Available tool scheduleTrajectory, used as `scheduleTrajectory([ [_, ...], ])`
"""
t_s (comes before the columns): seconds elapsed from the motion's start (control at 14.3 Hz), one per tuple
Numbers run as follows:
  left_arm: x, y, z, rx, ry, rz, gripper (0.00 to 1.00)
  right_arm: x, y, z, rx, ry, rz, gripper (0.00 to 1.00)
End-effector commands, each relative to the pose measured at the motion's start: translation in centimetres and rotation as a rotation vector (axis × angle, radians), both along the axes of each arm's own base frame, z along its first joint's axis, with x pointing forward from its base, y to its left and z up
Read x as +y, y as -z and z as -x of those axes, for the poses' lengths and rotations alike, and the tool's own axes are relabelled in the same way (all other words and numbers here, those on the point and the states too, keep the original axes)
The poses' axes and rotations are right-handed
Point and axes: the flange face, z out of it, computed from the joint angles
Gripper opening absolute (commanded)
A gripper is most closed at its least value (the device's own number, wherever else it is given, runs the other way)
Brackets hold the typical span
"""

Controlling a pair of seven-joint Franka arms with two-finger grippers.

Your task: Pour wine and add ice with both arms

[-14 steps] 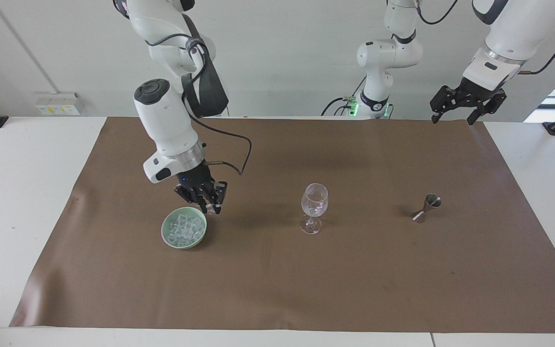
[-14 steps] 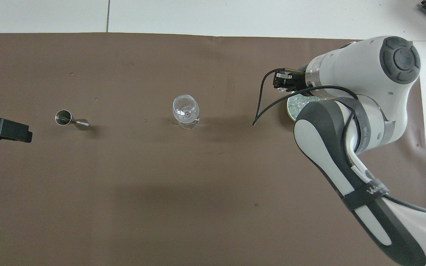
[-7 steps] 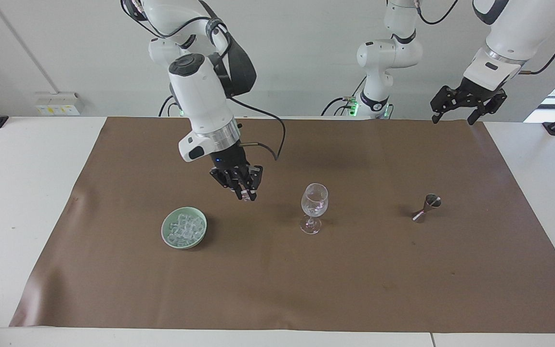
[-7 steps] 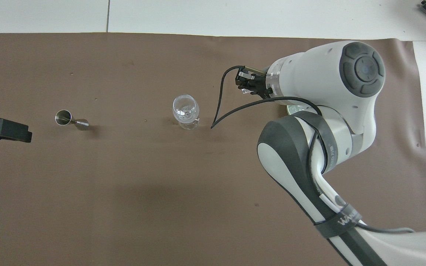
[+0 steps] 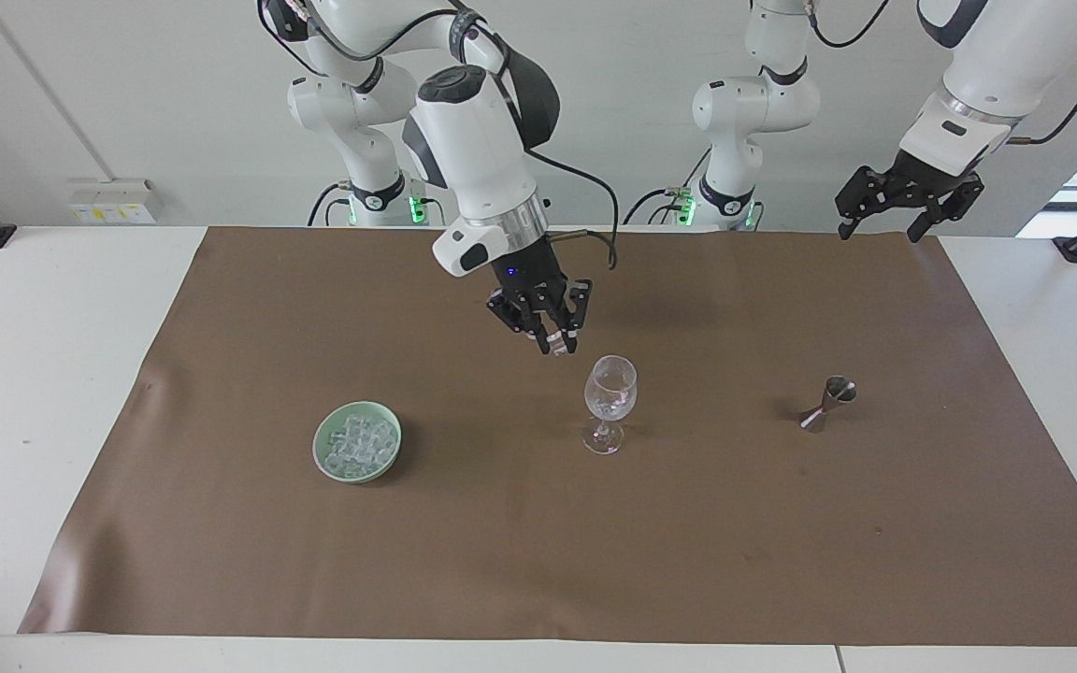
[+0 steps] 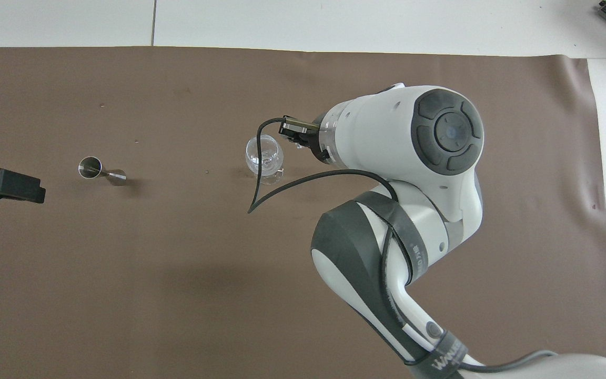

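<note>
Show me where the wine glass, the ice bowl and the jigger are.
wine glass (image 5: 610, 388): facing view, on its bowl.
ice bowl (image 5: 321, 451): facing view, on its green rim.
jigger (image 5: 840, 389): facing view, on its upper cup.

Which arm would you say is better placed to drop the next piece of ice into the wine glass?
The right. Its right gripper hangs shut on an ice chunk just beside the wine glass rim, while the left gripper waits open above the table's edge.
</note>
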Motion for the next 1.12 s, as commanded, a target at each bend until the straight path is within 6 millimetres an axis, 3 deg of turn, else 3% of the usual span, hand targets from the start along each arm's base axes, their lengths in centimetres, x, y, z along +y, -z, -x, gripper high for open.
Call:
scheduleTrajectory([
  [0.0,0.3,-0.6,0.3,-0.010,0.000,-0.010,1.00,0.7,-0.6,-0.4,-0.011,0.021,-0.033,0.06],
  [0.14,0.2,-0.6,0.3,-0.010,0.000,-0.010,1.00,2.6,0.4,-0.3,0.001,0.007,-0.037,0.05],
  [0.42,0.3,-0.6,0.3,-0.010,-0.002,-0.010,1.00,4.3,2.2,-1.0,-0.020,0.023,-0.036,0.05],
  [1.05,0.3,-0.6,0.3,-0.010,0.000,-0.010,1.00,5.7,4.2,-1.2,-0.047,0.031,-0.028,0.04],
])
